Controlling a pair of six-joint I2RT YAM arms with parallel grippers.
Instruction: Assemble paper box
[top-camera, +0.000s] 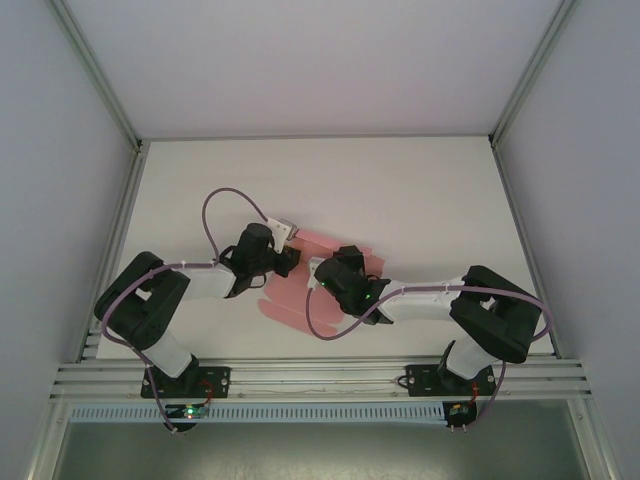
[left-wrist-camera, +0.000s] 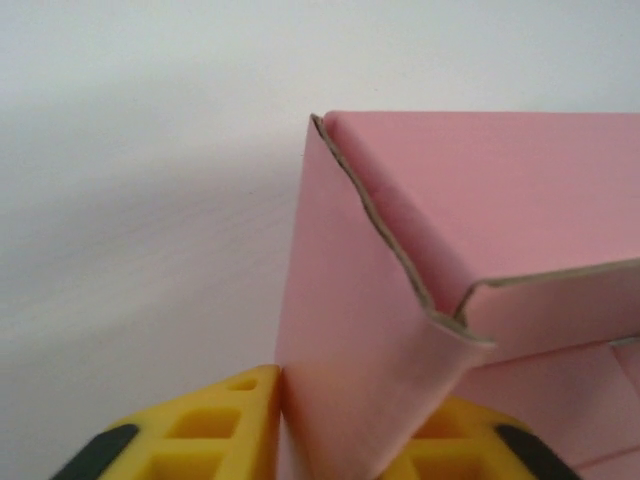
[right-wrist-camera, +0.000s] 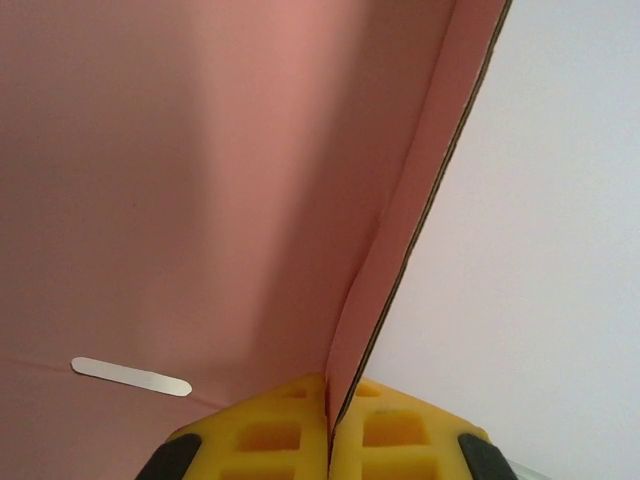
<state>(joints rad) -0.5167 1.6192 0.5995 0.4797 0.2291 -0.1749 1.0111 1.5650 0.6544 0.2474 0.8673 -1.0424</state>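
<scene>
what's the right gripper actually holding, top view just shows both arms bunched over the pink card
Observer: the right gripper is shut on the edge of a folded-up panel of the paper box.
Operator: and the left one
Observer: the left gripper has a corner flap between its fingers; I can't tell if it's clamped.
Operator: flap look ok
Observer: its top edge is bent and curls over at one end.

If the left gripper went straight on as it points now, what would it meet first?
The paper box: its bent pink flap stands between the fingers of the left gripper, apparently touching.
</scene>
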